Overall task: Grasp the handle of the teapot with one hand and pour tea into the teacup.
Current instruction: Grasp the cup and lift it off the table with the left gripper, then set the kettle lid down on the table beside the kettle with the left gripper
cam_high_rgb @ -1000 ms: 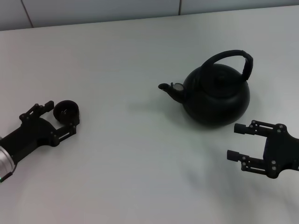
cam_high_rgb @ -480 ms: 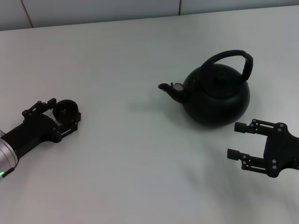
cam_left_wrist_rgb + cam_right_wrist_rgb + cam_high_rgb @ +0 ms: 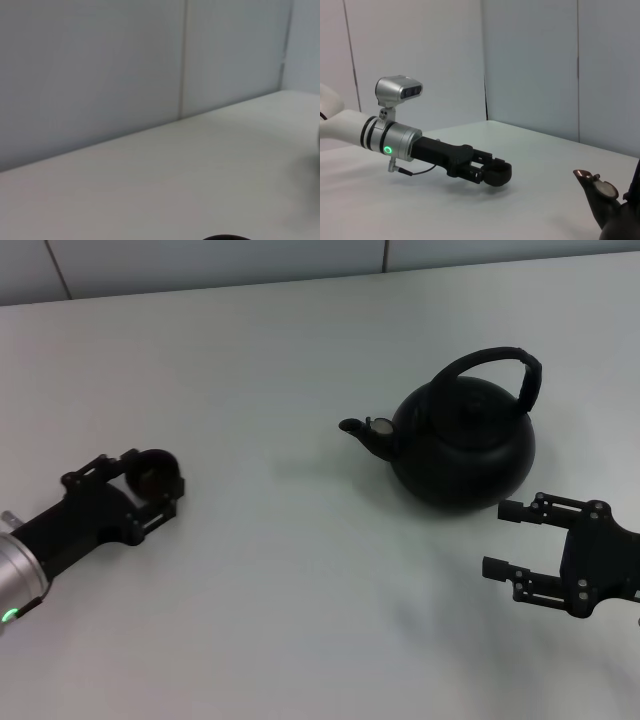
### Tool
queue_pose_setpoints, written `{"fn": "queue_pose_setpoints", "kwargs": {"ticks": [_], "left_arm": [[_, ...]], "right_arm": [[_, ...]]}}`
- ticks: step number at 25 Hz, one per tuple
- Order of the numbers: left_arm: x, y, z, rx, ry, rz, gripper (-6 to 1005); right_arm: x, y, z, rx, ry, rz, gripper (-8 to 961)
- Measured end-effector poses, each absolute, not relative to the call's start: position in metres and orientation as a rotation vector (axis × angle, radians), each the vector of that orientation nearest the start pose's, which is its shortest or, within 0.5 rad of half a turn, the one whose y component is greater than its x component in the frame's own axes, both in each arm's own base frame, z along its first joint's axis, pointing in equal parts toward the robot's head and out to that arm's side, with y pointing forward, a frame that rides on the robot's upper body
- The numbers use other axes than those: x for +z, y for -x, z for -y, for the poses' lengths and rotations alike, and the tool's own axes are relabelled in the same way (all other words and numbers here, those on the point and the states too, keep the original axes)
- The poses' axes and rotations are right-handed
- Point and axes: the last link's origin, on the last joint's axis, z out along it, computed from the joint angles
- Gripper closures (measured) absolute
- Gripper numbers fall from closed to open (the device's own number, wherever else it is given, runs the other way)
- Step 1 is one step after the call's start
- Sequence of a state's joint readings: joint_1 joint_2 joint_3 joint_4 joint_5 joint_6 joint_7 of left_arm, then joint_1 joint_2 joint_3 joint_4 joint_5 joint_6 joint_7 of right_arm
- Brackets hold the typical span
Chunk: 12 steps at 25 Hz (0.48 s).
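Observation:
The black teapot (image 3: 465,445) stands on the white table at the right, its short spout (image 3: 355,427) pointing left and the arched handle (image 3: 500,358) upright over the lid. My right gripper (image 3: 503,538) is open and empty, just in front of the teapot. My left gripper (image 3: 155,480) at the left is shut on the small dark teacup (image 3: 155,470), one finger on each side. The right wrist view shows the left arm holding the teacup (image 3: 497,173) and the teapot's spout (image 3: 592,184). The cup's rim (image 3: 225,237) just shows in the left wrist view. No tea is visible.
The white table (image 3: 280,590) stretches between the cup and the teapot. A pale panelled wall (image 3: 200,260) runs along the table's far edge.
My left gripper has moved to the right with the teacup in it, towards the teapot. The right gripper has barely shifted. The teapot has not moved.

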<state>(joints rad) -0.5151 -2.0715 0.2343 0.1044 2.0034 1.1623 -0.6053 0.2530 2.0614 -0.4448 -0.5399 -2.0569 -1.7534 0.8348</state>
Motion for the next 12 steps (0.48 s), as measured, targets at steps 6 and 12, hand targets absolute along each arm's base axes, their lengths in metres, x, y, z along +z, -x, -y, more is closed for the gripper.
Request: {"fn": "queue_pose_setpoints", "kwargs": {"ticks": [6,12], "left_arm": [[-0.075,0.303,-0.312,-0.632,2.406,0.482,318],[-0.099,0.274,-0.315,-0.667,2.519,0.43,317]], "right_arm": [[0.012,-0.341,-0.222,0.759,2.567,-0.385,278],[0.012,-0.339,-0.222,0.77,2.57,-0.389,279]]}}
